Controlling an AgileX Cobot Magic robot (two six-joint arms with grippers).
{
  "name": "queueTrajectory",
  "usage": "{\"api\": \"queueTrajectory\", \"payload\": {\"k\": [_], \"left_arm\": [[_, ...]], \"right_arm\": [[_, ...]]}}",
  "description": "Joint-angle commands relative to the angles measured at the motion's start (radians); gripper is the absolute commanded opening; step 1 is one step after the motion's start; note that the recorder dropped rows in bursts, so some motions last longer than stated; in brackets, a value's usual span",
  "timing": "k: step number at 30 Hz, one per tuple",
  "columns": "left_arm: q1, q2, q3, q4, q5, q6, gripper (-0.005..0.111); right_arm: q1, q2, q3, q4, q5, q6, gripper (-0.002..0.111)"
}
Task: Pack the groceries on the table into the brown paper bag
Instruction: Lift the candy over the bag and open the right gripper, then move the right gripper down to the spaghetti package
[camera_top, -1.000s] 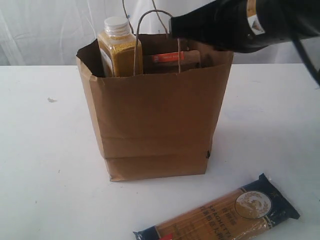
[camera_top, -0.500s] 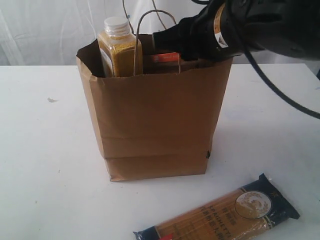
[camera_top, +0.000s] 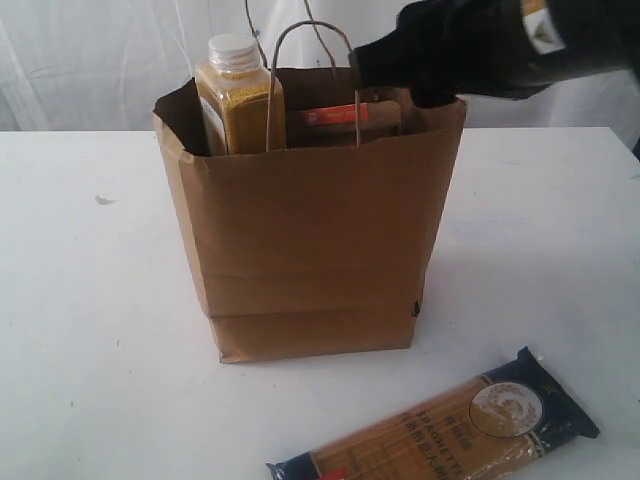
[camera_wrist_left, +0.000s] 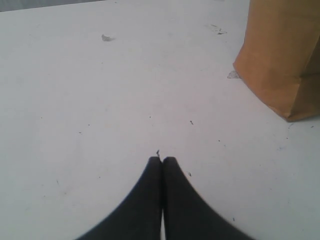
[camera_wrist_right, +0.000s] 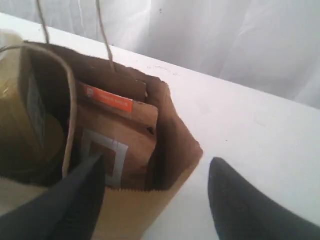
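The brown paper bag (camera_top: 310, 240) stands upright mid-table, and its base corner (camera_wrist_left: 285, 60) also shows in the left wrist view. Inside it stand the yellow-grain bottle (camera_top: 238, 95) and the kraft pouch with orange strip (camera_top: 340, 115); the same pouch (camera_wrist_right: 117, 135) shows from above. The dark-blue spaghetti packet (camera_top: 450, 425) lies on the table (camera_top: 80, 330) in front of the bag. My right gripper (camera_wrist_right: 157, 167) hangs open over the bag's right rim, holding nothing. My left gripper (camera_wrist_left: 162, 160) is shut and empty above bare table.
White curtain behind the table. A small dark scrap (camera_top: 103, 200) lies on the table left of the bag. The bag's cord handles (camera_top: 310, 40) rise above its rim beside my right arm (camera_top: 500, 50).
My right arm, low over the bag's right rim half a second ago, has pulled back to the right and slightly up. The bag, its contents and the spaghetti packet have not moved.
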Motion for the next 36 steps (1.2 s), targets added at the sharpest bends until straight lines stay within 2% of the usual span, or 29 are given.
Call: {"api": "queueTrajectory", "payload": {"k": [1,4,6,9,10,20,28,32,36], "left_arm": [[0.002,-0.004,0.007,-0.001,0.0,0.003,0.0],[0.002,-0.004,0.007,-0.001,0.0,0.003,0.0],[0.002,-0.004,0.007,-0.001,0.0,0.003,0.0],[0.002,-0.004,0.007,-0.001,0.0,0.003,0.0],[0.002,-0.004,0.007,-0.001,0.0,0.003,0.0],[0.002,-0.004,0.007,-0.001,0.0,0.003,0.0],[0.002,-0.004,0.007,-0.001,0.0,0.003,0.0],[0.002,-0.004,0.007,-0.001,0.0,0.003,0.0],[0.002,-0.004,0.007,-0.001,0.0,0.003,0.0]], "right_arm": [[0.068,-0.138,-0.008,0.044,0.097,-0.163,0.056],[0.093,-0.224,-0.008,0.085,0.1,-0.204,0.056],[0.11,-0.291,-0.008,0.176,0.1,-0.304,0.055],[0.112,-0.342,-0.004,0.365,0.155,-0.513,0.043],[0.112,-0.347,-0.002,0.378,0.168,-0.526,0.042],[0.112,-0.362,0.172,0.451,0.189,-0.534,0.042],[0.112,-0.362,0.172,0.61,0.331,-0.808,0.042],[0.112,-0.343,0.197,0.614,0.331,-0.942,0.049],[0.112,-0.29,0.257,0.63,0.331,-1.052,0.064]]}}
